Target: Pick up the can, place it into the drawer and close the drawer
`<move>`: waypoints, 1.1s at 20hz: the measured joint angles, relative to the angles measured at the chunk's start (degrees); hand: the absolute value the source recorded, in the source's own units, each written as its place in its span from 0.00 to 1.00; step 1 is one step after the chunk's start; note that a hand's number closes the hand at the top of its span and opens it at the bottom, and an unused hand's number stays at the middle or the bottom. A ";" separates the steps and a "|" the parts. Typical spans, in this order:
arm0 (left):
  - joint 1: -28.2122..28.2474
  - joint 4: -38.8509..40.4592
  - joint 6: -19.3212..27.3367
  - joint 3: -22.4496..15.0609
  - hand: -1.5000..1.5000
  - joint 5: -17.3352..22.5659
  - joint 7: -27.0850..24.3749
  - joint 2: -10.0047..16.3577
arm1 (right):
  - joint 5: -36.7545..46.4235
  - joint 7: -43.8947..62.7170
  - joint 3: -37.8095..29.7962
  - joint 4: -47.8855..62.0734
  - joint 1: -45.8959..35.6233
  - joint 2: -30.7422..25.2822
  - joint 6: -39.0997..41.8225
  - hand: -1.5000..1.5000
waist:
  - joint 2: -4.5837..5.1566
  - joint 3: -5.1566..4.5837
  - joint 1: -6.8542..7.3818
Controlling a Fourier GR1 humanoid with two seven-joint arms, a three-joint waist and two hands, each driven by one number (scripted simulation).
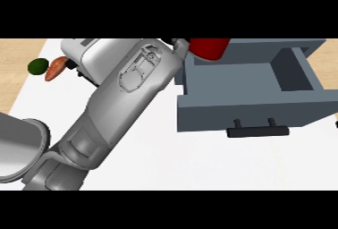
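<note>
1. One grey forearm (112, 107) runs from the lower left of the view slantwise up to the upper middle, across the white worktop (198, 165).
2. At its far end only a small black part of the left robot hand (179, 42) shows, just beside the can. The rest is hidden behind the wrist, so I cannot tell whether the hand is wide, narrow or closed round the can.
3. The can (210, 48) is red and sits at the top of the view, at the rear left corner of the drawer, where the forearm ends. Its upper part is cut off by the view's edge. I cannot tell whether it hangs above the drawer or rests on its back wall.
4. The drawer (251, 112) is grey-blue and stands pulled out, its inside open to the view. Its front panel faces the lower edge, and the box lies to the right of the forearm.
5. A black bar handle (257, 131) is fixed on two short posts to the drawer's front.
6. A pale toaster (82, 50) stands at the upper left, partly hidden by the forearm.
7. An orange carrot (56, 68) lies just left of the toaster, and a dark green round fruit (38, 66) lies just beside the carrot, further left.
8. A grey rounded shape (20, 147) fills the lower left edge. I cannot tell what it is.
9. The right robot hand does not show.
</note>
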 measured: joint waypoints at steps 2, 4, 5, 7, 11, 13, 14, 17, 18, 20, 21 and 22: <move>-2.55 3.32 0.67 -0.51 1.00 1.32 -0.74 -0.01 | 0.02 0.15 0.22 -0.28 0.05 0.18 0.04 0.00 | 0.04 0.01 -0.19; -3.83 5.43 1.51 -1.78 1.00 3.09 -1.45 -0.01 | -0.51 0.56 -0.14 -0.35 -0.28 -0.05 0.08 0.00 | 0.04 0.01 -0.30; -4.89 6.97 1.64 -2.20 1.00 3.83 -1.88 -0.01 | -0.83 0.86 -0.42 -0.14 -0.62 -0.41 0.20 0.00 | 0.10 0.02 -0.47; -6.82 9.75 1.65 -2.95 1.00 5.22 -2.50 -0.01 | -0.18 0.75 -0.21 0.39 -0.94 -0.35 0.08 0.00 | 0.17 0.02 -0.65; -8.80 13.63 2.57 -5.69 1.00 8.00 -4.28 0.00 | -0.63 0.82 -0.62 1.00 -1.74 -0.93 0.44 0.00 | 0.28 0.05 -1.15; -8.90 15.01 2.39 -6.52 1.00 9.77 -5.26 -0.01 | 0.30 0.64 0.35 0.30 -1.09 -0.11 0.24 0.00 | 0.31 0.04 -1.34; -9.19 15.70 2.89 -7.31 1.00 10.62 -5.50 -0.01 | 0.34 0.85 0.48 0.17 -1.18 -0.19 0.31 0.00 | 0.35 0.05 -1.55; -10.29 18.90 2.72 -8.26 1.00 12.18 -6.97 -0.01 | 1.04 1.07 0.99 0.48 -2.48 -0.13 -0.15 0.00 | 0.57 0.07 -1.92; -10.78 19.80 2.77 -8.65 1.00 12.44 -7.45 -0.01 | 1.44 0.61 1.07 1.14 -2.74 0.00 -0.29 0.00 | 0.62 0.06 -1.99; -10.92 21.32 2.88 -9.38 1.00 13.22 -8.76 -0.01 | 1.71 1.05 1.16 1.48 -3.65 -0.32 -0.43 0.00 | 0.71 0.08 -2.19; -10.99 21.71 3.33 -9.99 1.00 13.71 -9.14 -0.01 | 1.61 1.41 1.00 1.70 -4.27 -0.53 -0.59 0.00 | 0.73 0.08 -2.34; -10.41 21.76 4.11 -10.93 1.00 14.24 -9.78 0.00 | 1.36 1.15 0.85 2.01 -4.44 -0.64 -0.43 0.00 | 0.77 0.09 -2.68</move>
